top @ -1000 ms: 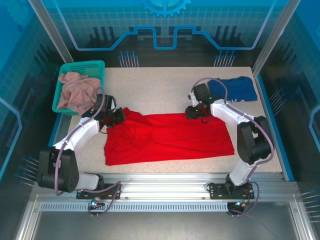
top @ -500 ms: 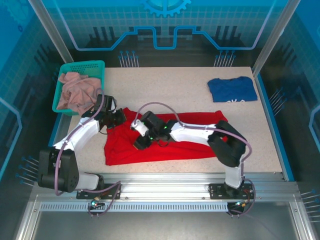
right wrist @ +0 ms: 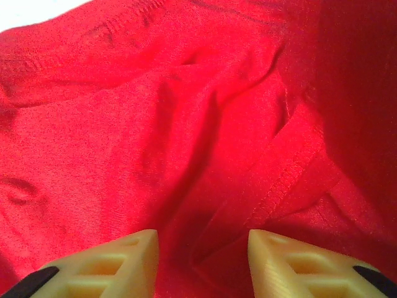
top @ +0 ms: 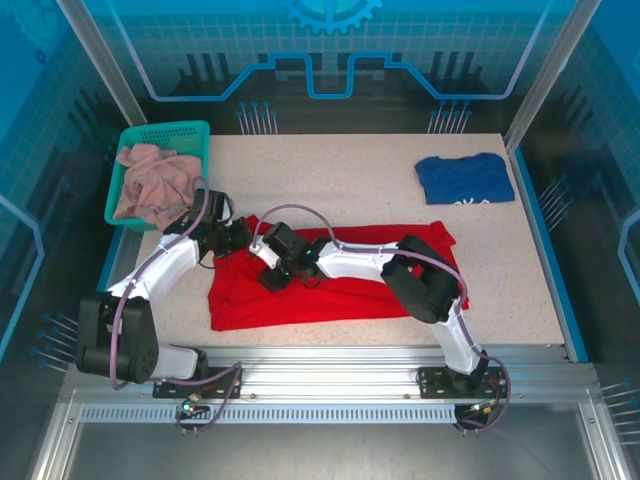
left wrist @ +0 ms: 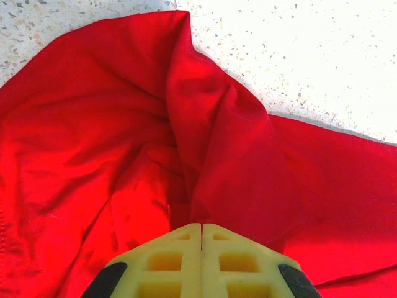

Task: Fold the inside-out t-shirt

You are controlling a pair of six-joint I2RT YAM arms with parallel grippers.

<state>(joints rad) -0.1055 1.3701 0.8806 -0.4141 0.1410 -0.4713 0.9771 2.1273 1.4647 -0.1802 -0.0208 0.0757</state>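
While left pincer [left wrist: 201,225] clamps wrinkled red t-shirt [left wrist: 93,124] | right pincer [right wrist: 202,236] parted above stitched hem [right wrist: 291,180]

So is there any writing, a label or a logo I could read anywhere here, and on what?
No words can be read here.
dark blue t-shirt: small white print at its near edge, too small to read.
gear symbol, blue, at the top of the overhead view: a sign only, no letters.
red t-shirt: no print or label shows.

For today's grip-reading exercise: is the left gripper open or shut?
Shut: the left gripper has its fingers pressed together, no gap, with the red t-shirt puckered up into them.
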